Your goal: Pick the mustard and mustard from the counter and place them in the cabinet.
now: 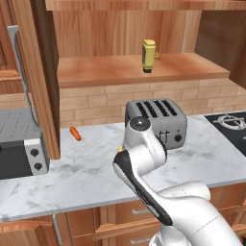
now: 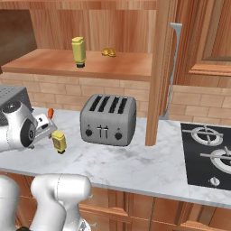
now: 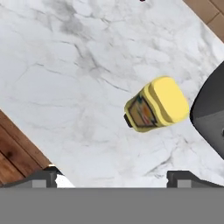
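Mustard [image 3: 156, 105] stands upright on counter [image 3: 65, 78] — cap down.

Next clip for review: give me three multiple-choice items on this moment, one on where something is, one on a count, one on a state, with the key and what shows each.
1. Where is the mustard bottle already put away?
A. on the cabinet shelf
B. on the toaster
C. on the stove

2. How many slots does the toaster have?
A. two
B. four
C. six

3. How does the gripper stand over the mustard bottle on the counter?
A. shut on it
B. open, not touching it
C. shut beside it

Key: 1 A, it stands upside down on the wooden shelf. 2 B, four dark slots on top. 3 B, the hand view shows the fingertips apart with the bottle beyond them.
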### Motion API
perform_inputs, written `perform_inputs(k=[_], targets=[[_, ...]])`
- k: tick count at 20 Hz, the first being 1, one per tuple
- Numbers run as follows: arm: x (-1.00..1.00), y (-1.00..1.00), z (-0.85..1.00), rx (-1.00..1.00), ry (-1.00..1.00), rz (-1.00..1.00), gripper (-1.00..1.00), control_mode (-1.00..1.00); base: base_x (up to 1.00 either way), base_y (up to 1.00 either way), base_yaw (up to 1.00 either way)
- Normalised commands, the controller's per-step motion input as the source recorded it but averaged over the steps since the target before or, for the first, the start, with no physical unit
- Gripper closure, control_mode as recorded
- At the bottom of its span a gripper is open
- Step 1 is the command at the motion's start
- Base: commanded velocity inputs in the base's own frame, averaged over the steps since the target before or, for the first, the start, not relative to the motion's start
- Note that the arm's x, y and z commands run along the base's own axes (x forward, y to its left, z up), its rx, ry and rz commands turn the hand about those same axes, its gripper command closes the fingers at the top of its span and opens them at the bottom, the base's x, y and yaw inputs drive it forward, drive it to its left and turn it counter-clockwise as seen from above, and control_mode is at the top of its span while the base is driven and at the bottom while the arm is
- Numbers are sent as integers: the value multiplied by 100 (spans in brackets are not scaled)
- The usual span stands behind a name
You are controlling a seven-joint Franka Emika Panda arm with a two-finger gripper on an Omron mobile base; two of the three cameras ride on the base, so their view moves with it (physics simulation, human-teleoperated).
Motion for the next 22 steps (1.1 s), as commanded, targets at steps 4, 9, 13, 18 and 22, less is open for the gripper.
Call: perform_inputs(k=[4, 9, 13, 18, 22], targets=[[21, 6, 0, -1, 0, -12, -100, -100, 0, 0, 0], [31, 8, 0, 0, 0, -10, -100, -100, 0, 0, 0], [46, 20, 0, 0, 0, -10, -100, -100, 0, 0, 0], [45, 8, 0, 0, 0, -5, -100, -100, 0, 0, 0], [48, 3, 0, -3, 4, 0, -100, -100, 0, 0, 0]])
